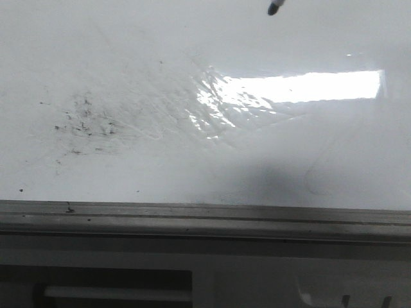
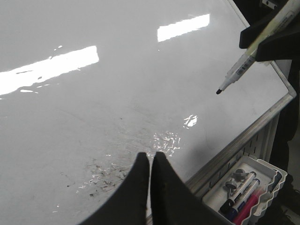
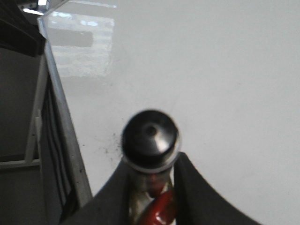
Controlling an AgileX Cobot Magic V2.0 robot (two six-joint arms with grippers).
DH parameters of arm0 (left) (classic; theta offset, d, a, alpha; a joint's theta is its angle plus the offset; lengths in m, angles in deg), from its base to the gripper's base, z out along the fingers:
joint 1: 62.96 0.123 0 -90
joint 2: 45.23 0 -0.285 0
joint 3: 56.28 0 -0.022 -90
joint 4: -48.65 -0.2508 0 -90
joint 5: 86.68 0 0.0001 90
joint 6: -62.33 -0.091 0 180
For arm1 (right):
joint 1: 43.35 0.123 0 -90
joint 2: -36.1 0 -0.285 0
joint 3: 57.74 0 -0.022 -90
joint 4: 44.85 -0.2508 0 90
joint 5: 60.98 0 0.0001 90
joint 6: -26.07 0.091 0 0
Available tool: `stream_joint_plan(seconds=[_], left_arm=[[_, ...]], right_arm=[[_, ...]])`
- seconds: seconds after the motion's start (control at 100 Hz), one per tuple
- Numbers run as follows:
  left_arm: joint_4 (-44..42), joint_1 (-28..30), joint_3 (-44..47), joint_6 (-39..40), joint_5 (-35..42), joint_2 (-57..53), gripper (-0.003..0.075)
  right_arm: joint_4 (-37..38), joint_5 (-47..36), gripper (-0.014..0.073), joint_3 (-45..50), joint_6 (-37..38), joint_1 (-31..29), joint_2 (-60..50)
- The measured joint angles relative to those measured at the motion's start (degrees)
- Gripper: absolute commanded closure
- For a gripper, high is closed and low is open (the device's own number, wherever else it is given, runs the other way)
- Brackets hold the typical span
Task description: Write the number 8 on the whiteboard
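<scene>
The left pincer [image 2: 151,161] is clenched on nothing, fingertips meeting well off the whiteboard [image 2: 93,108], away from the smudge specks [image 2: 101,176]; the right pincer [image 3: 152,176] grasps a marker [image 2: 243,65], its black tip clear of the board; no written 8 shows; a tray of pens [image 2: 246,190] hangs off the edge rail.

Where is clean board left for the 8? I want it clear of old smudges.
The whiteboard is unmarked between the glare patch and the grey edge rail, on the robot's right. The smudge specks crowd the left. The pen hovers in the right gripper.
</scene>
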Motion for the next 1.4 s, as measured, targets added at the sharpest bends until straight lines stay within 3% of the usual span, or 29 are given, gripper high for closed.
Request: stream_joint_plan(seconds=[0.16,0.25,0.4,0.76,1.4], left_arm=[[0.0,0.0,0.0,0.0,0.0,0.0,0.0741],[0.0,0.0,0.0,0.0,0.0,0.0,0.0741],[0.0,0.0,0.0,0.0,0.0,0.0,0.0741],[0.0,0.0,0.0,0.0,0.0,0.0,0.0741],[0.0,0.0,0.0,0.0,0.0,0.0,0.0741]], right_arm=[[37.6,-14.2,0.0637,5.3,35.3,3.0,-1.6],[48.1,-19.7,0.0637,7.9,46.3,3.0,-1.4],[49.3,-22.1,0.0637,9.1,50.7,-0.3,-0.5],[49.3,-23.2,0.0637,9.2,51.4,-9.9,3.7],[47.1,-27.6,0.0637,9.2,51.0,-10.6,13.0]])
